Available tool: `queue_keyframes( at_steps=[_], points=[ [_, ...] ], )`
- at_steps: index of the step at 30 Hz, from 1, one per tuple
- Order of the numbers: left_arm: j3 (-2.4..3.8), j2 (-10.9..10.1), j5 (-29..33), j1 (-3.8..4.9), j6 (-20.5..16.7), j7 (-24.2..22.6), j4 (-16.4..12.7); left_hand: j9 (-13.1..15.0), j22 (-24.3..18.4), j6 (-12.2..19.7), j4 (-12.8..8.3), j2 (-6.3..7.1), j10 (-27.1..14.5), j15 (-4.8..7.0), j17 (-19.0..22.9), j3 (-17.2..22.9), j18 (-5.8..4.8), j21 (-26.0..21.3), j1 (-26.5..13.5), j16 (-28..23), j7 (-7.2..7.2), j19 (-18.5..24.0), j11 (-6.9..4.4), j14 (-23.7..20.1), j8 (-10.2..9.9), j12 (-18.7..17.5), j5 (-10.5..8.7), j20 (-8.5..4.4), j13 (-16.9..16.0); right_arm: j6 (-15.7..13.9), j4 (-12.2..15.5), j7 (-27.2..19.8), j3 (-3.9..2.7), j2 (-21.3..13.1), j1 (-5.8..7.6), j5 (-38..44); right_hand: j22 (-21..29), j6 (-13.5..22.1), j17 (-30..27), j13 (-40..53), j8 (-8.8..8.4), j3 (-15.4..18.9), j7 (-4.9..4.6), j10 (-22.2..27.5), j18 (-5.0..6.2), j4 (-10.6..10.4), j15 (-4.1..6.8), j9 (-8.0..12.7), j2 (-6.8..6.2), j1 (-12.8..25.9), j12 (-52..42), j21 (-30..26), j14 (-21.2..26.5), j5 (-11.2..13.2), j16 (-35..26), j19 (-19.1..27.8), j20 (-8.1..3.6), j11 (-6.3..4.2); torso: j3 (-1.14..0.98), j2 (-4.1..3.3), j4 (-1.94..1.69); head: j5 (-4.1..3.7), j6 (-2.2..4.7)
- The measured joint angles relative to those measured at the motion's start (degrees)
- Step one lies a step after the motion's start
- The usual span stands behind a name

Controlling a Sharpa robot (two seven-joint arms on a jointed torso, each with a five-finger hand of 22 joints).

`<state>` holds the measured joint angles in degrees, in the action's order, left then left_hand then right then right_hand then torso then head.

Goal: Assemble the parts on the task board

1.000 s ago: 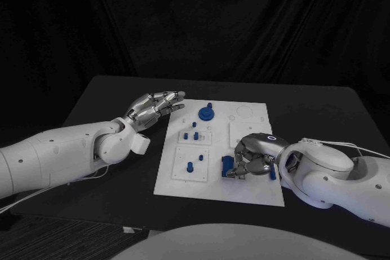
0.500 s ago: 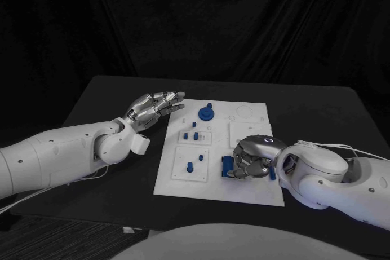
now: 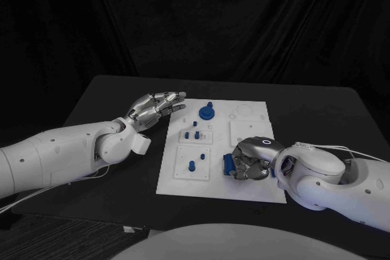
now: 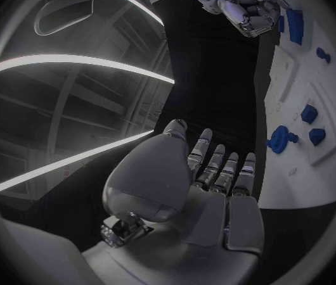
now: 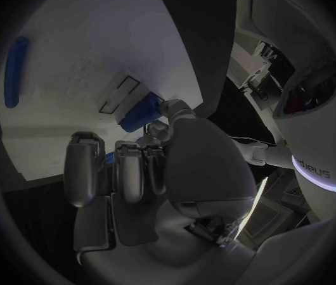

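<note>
The right hand (image 3: 248,163) curls its fingers beside a blue block (image 3: 228,166) on the white board's (image 3: 252,190) near edge, probably to seat it. The left hand (image 3: 154,109), spread and empty, hovers beside the board above the bench (image 3: 97,96), likely waiting.

One white task board (image 3: 249,124) lies on one black table (image 3: 325,110). Eight blue parts can be counted on it: one round knobbed part (image 3: 206,111), five small pegs (image 3: 191,135), and two long blocks (image 3: 227,165) by the right robot hand (image 3: 250,163). Two robot hands are present, the left robot hand (image 3: 154,108) being the other.
</note>
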<state>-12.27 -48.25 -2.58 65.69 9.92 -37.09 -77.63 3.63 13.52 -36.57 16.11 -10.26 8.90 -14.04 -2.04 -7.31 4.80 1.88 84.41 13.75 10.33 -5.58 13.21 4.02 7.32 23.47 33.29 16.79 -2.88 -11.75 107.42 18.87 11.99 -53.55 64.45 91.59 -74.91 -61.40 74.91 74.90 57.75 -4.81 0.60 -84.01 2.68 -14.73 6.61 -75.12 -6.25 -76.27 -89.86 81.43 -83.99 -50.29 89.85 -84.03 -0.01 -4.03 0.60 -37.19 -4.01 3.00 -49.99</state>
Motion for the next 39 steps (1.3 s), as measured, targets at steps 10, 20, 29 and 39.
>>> queue_keyframes(
  at_steps=[10, 20, 29, 39],
  points=[
    [0.00, 0.0, 0.0, -0.05, 0.2, 0.1, 0.0, 0.0, -0.1, 0.0, -0.2, 0.00, 0.0, 0.00, 0.0, 0.2, 0.00, 0.0, 0.0, 0.3, 0.00, 0.0, 0.00, 0.0, 0.2, 0.0, 0.00, 0.00, 0.0, 0.4, -0.6, 0.0, -0.05, 0.4, -0.24, 0.2, 0.0, -1.1, 0.0, 0.0, 1.21, -0.8, 0.01, 0.0, 0.00, 1.3, 0.00, 0.1, -0.67, 0.3, 0.0, 0.0, 0.0, 24.5, 0.0, 0.0, 0.00, 0.00, 0.00, 0.01, -0.02, 0.01, 0.00],
    [0.00, 0.0, 0.0, -0.09, 0.4, 0.2, 0.1, 0.0, -0.1, 0.0, -0.2, -0.22, 0.0, 0.00, 0.0, 0.2, 0.00, 0.0, 0.2, 0.2, 0.00, 0.0, 0.00, 0.0, 0.2, 0.0, 0.21, 0.00, 0.0, 1.3, -1.1, 0.1, -0.05, 0.8, -0.42, 0.3, 0.0, -1.4, 0.0, 0.0, 2.66, 7.2, -0.15, 0.0, 0.00, -2.2, 0.00, 0.2, -3.61, 4.3, 0.0, -0.5, 0.0, 47.1, 0.0, 0.0, 0.00, 0.01, 0.01, 0.02, -0.02, 0.14, 0.00],
    [0.00, -0.1, 0.0, -0.10, 0.5, 0.2, 0.0, 0.0, -0.1, 0.0, -0.2, -0.22, 0.0, 0.00, 0.0, 0.2, 0.00, 0.0, 0.2, 0.2, 0.00, 0.0, 0.00, 0.0, 0.2, 0.0, 0.21, 0.00, 0.0, 0.5, -0.2, 0.0, -0.05, -1.0, -0.42, 0.1, 0.0, 9.4, 0.0, 0.0, -10.29, 14.4, -0.08, 0.0, 0.00, -2.4, -0.01, 0.5, -4.94, 9.7, 0.0, -0.6, 0.0, 47.2, 0.0, 0.0, 0.00, 0.00, 0.01, 0.02, -0.02, 0.28, 0.00],
    [0.00, -0.4, 0.0, -0.12, 0.5, 0.1, 0.1, 0.1, 0.8, -0.4, -0.2, -0.21, 0.2, 0.00, 0.0, 0.5, 0.01, 0.0, 0.2, 0.5, 0.01, -0.4, 0.22, 0.0, 0.5, 0.5, 0.21, 0.07, -0.1, -2.3, 0.5, 1.2, -0.09, -6.2, 7.72, -8.1, 0.0, 5.2, 0.0, 0.0, -43.03, 12.7, -4.02, 0.0, 0.00, -1.7, -2.38, 33.4, 9.88, 19.2, 0.0, -0.1, -0.1, 23.9, 0.0, 0.0, 2.02, 3.10, 0.00, 0.09, 0.00, 0.15, 0.00]
  ],
)
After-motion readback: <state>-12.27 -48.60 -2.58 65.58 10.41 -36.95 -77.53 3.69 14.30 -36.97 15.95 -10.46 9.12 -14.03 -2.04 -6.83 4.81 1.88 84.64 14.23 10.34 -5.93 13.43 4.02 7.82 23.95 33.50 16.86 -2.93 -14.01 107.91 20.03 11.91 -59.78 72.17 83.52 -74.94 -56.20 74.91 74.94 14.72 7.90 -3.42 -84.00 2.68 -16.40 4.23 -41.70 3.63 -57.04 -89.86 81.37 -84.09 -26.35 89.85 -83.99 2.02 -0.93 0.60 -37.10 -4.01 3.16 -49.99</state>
